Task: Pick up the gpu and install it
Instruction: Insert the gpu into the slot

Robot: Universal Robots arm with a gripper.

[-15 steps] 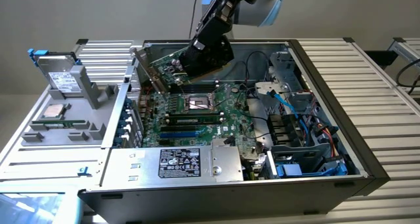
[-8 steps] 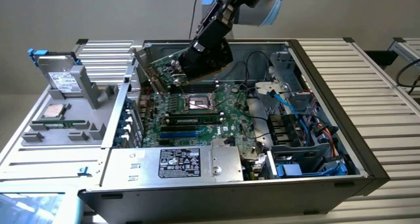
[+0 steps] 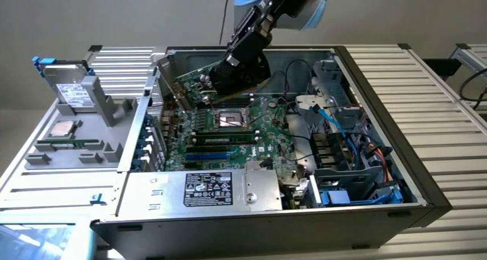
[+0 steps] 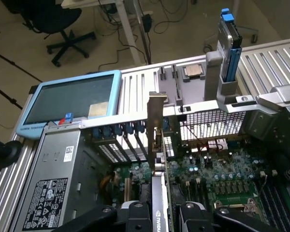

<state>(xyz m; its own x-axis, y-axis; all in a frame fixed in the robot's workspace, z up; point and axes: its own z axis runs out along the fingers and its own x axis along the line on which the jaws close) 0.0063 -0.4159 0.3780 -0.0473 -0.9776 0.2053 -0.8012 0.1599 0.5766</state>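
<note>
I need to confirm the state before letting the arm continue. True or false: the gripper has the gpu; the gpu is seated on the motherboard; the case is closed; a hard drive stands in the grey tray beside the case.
1. The gripper has the gpu. True: the card sits edge-on between its fingers.
2. The gpu is seated on the motherboard. False: it hangs tilted above the board, near the case's back wall.
3. The case is closed. False: its side is open and the inside is exposed.
4. A hard drive stands in the grey tray beside the case. True.
</note>
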